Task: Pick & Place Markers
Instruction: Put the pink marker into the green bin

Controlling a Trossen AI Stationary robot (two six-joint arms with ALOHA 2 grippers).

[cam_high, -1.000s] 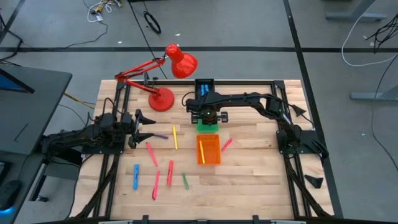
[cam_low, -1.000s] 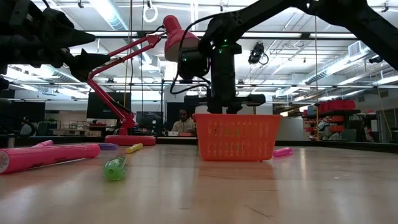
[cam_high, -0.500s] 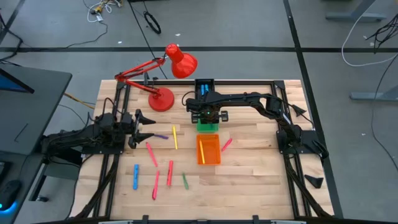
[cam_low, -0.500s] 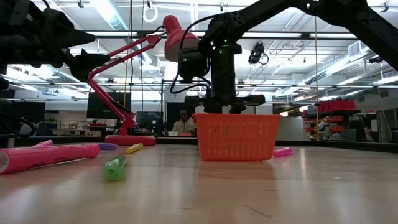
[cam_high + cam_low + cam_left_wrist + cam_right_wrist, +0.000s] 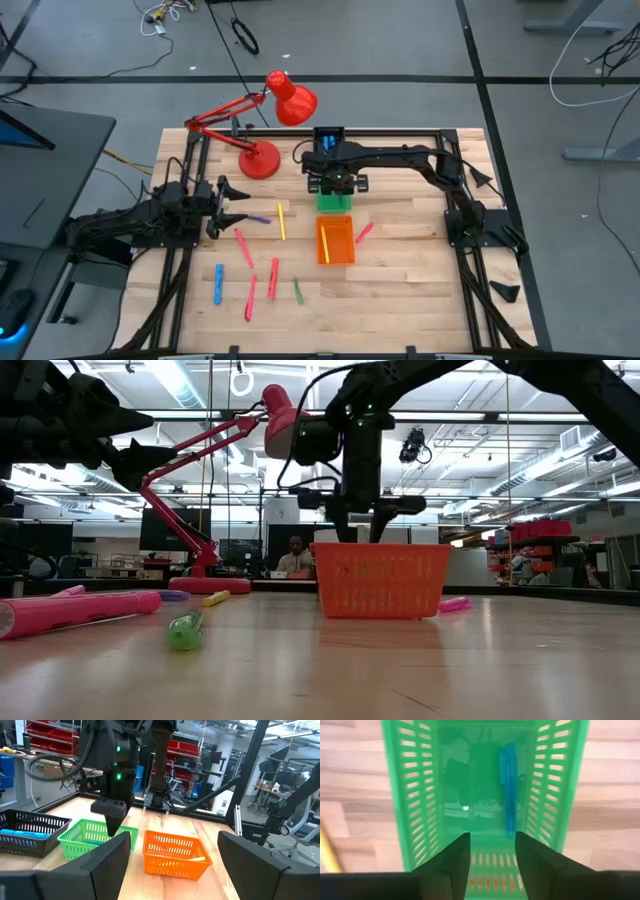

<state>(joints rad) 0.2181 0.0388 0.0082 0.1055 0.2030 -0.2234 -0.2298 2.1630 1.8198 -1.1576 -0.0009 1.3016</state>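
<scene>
Several markers lie on the wood at centre left: purple (image 5: 259,219), yellow (image 5: 281,221), pink (image 5: 243,248), blue (image 5: 218,284) and green (image 5: 297,291). Another pink one (image 5: 364,232) lies to the right of the orange tray (image 5: 336,242), which holds a yellow marker (image 5: 325,243). My right gripper (image 5: 335,182) hangs open over the green tray (image 5: 420,795), fingers pointing down. A blue-looking marker (image 5: 508,790) lies on that tray's floor. My left gripper (image 5: 240,207) waits open at the table's left, above the wood, holding nothing.
A red desk lamp (image 5: 275,130) stands at the back left. A black tray (image 5: 328,140) with blue markers sits at the far edge, behind the green tray. Bare wood lies on the near side of the orange tray and toward the right edge.
My right gripper has opened and gone up a little above the green tray. My left arm has kept still, and the markers on the table lie as before.
</scene>
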